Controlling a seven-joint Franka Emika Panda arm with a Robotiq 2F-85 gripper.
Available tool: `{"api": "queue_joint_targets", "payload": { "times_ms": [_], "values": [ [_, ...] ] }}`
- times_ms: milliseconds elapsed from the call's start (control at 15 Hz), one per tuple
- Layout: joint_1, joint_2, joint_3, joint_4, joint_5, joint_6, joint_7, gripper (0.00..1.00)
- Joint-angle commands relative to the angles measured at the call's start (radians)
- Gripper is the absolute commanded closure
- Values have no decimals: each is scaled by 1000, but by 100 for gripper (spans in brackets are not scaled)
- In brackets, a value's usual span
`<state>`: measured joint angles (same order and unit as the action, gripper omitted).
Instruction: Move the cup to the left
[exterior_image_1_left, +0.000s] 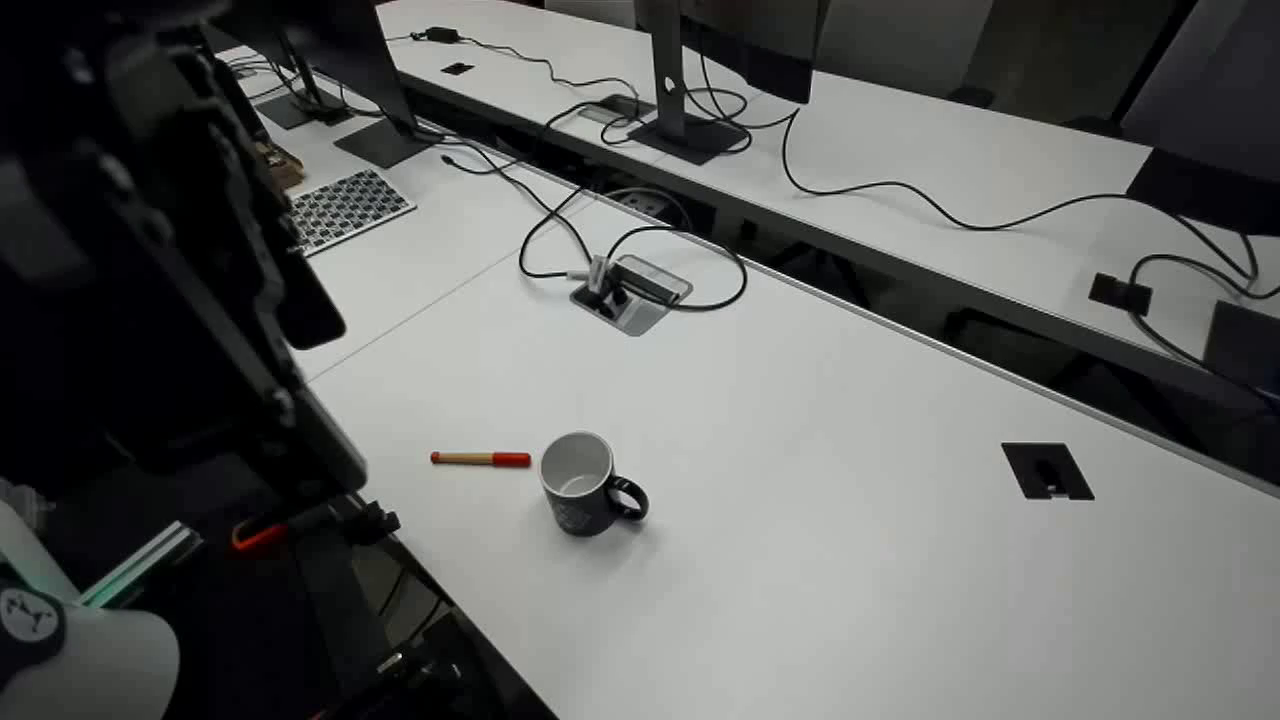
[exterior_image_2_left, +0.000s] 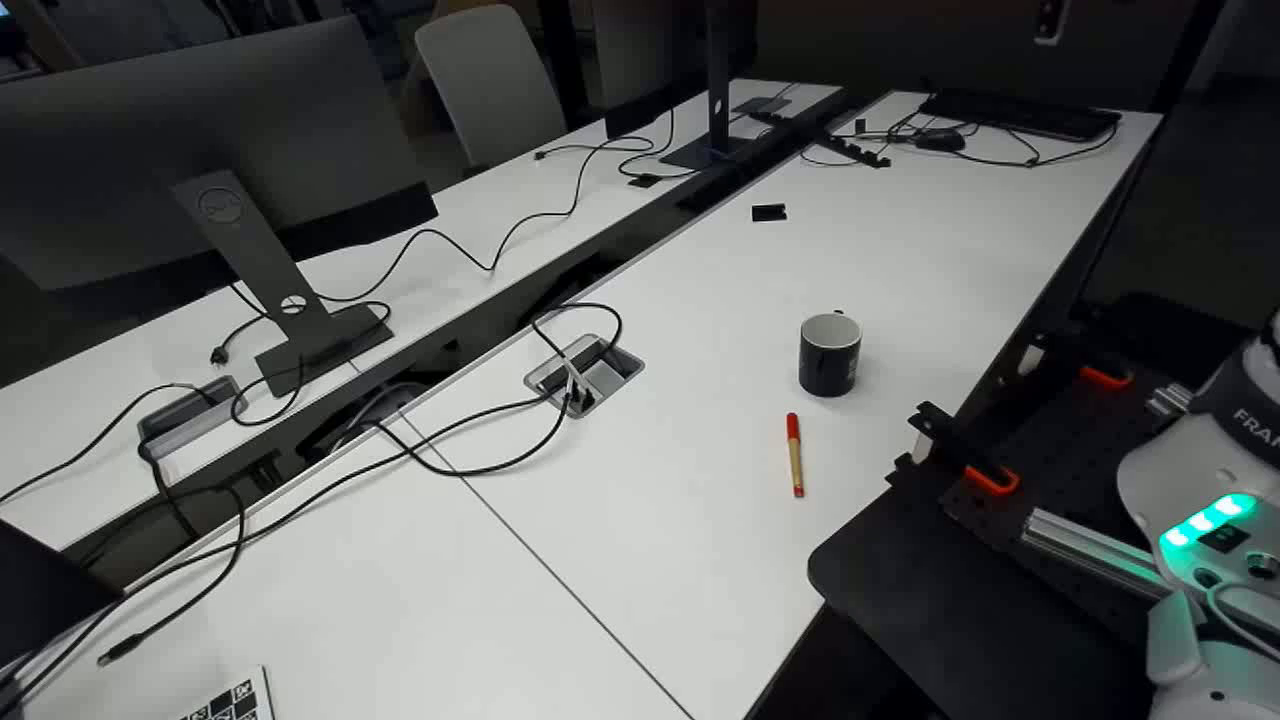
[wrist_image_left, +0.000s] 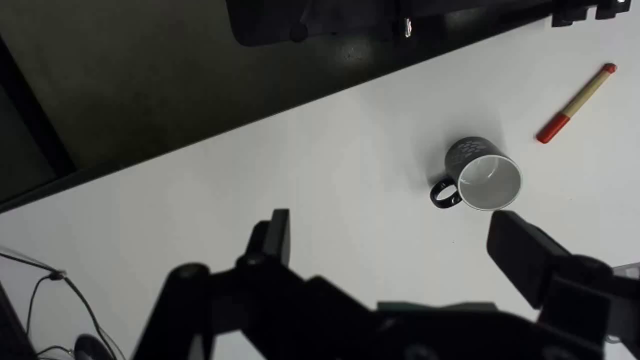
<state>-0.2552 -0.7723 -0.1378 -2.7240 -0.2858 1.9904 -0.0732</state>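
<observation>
The cup, a small black mug with a pale interior, stands upright on the white table. It shows in both exterior views (exterior_image_1_left: 582, 490) (exterior_image_2_left: 829, 362) and in the wrist view (wrist_image_left: 485, 175). Its loop handle points away from the red-tipped stick. My gripper (wrist_image_left: 392, 217) is open in the wrist view, with its fingers wide apart and nothing between them. The cup lies beyond the right fingertip in that picture, apart from the fingers. In an exterior view the gripper (exterior_image_1_left: 335, 405) is a dark, blurred shape at the left, above the table edge.
A thin red and tan stick (exterior_image_1_left: 480, 459) lies beside the cup. A socket box (exterior_image_2_left: 585, 375) with loose black cables is set in the table. A keyboard (exterior_image_1_left: 350, 210) and monitors stand farther off. The robot's base mount (exterior_image_2_left: 1060, 500) adjoins the table edge near the cup.
</observation>
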Motion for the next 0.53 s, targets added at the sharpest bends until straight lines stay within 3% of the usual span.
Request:
{"api": "queue_joint_targets", "payload": {
  "times_ms": [0,467],
  "values": [
    [9,-1,-8,2,-5,-4,5,0],
    [148,22,-15,-28,94,43,-78,0]
  ]
}}
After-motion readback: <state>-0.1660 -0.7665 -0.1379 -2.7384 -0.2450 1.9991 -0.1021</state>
